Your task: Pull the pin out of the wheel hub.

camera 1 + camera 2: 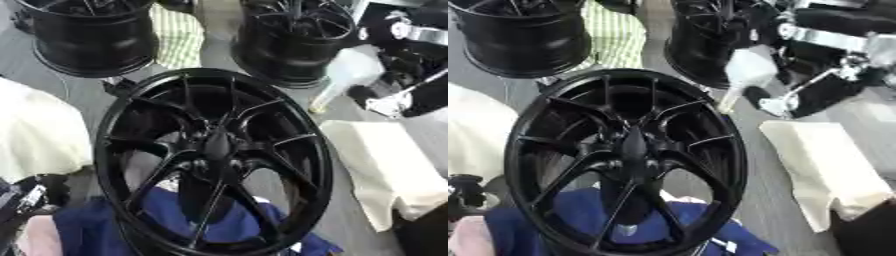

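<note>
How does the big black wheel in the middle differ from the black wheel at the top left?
The middle wheel shows its whole spoked face, tilted toward the camera; the top-left wheel shows mostly its barrel side and is cut by the picture edge. The middle wheel lies over blue cloth; the top-left wheel stands on the grey table. Both are black.

No writing, label, brand, number or sign can be read in either view. The large black spoked alloy wheel filling the middle of the frame bears no legible marking on its rim, spokes or hub. The two black wheels at the upper left and upper middle are likewise unmarked, as far as can be told. The cream cloth at the right and the blue cloth at the lower edge show no print.
</note>
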